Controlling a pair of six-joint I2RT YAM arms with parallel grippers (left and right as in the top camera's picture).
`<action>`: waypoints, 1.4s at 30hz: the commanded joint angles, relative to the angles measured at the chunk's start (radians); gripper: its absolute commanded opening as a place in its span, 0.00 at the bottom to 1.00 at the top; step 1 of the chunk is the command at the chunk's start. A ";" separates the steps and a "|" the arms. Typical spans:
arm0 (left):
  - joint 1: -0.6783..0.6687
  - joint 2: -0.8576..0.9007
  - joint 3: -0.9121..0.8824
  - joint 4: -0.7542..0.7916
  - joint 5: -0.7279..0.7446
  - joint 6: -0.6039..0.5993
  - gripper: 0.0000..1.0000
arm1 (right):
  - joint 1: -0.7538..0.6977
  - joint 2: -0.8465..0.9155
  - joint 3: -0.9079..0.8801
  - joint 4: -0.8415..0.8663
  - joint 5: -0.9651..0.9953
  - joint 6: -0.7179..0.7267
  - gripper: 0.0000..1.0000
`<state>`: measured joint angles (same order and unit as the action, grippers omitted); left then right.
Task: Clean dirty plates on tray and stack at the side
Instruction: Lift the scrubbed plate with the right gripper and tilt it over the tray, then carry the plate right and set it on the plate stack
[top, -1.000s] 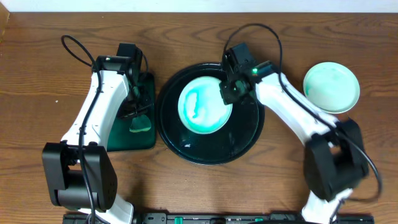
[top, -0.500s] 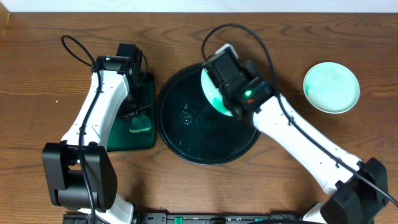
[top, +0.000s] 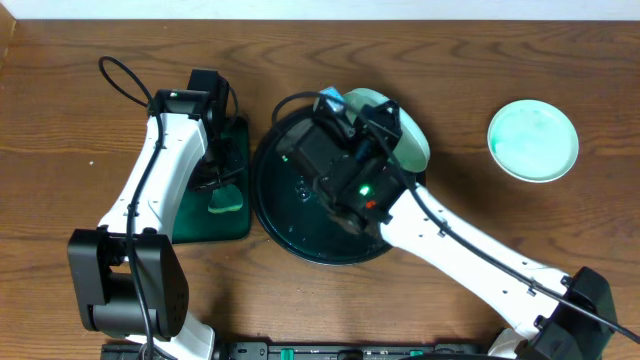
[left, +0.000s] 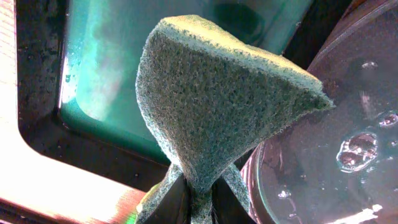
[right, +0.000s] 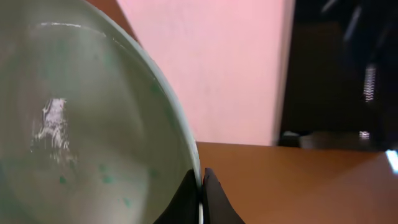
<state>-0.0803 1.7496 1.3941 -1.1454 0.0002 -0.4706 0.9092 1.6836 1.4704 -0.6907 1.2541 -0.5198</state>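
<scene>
Right tool (right: 200, 194): pressed together on the rim of a pale mint plate (right: 93, 124). The plate is held clear of the black tray (top: 300, 225), steeply tilted, above the tray's far-right rim, about midway along the tabletop (top: 60, 120). A few green specks are noted on its inner face.

Left tool (left: 198, 200): pinching a green sponge (left: 217, 106) around its middle. It is held over the rectangular dark-green tray (top: 240, 150), just beside the black tray's left rim and well apart from the held plate.

A second mint plate (top: 533, 140) lies flat on the tabletop toward the far right edge.

Risks, as judged:
- The plate is gripped at one point of the rim only. With a wet glaze and a steep tilt, it could pivot or slip out and drop onto the black tray.
- Plate and sponge must be brought together for wiping. If sponge pressure is applied far from the pinch, the plate could be levered loose.
- Droplets are seen on the black tray, so liquid could be carried to the bare tabletop when the plate is set down.

Not resolved:
- In the overhead view most of the held plate and the right tool's fingers are covered by the right arm.
- A third plate is not found in any view.
- The right wrist background is washed out.
</scene>
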 joint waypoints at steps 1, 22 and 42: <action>0.003 -0.003 0.017 -0.006 -0.016 0.006 0.12 | 0.025 -0.015 0.007 0.011 0.125 -0.082 0.01; 0.003 -0.003 0.017 -0.010 -0.016 0.025 0.12 | 0.085 -0.008 0.007 -0.068 0.041 0.225 0.01; 0.003 -0.003 0.017 -0.005 -0.016 0.025 0.12 | -0.510 0.001 0.005 -0.103 -1.170 0.969 0.01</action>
<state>-0.0803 1.7496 1.3941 -1.1461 0.0002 -0.4629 0.5064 1.6894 1.4704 -0.7982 0.2131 0.2768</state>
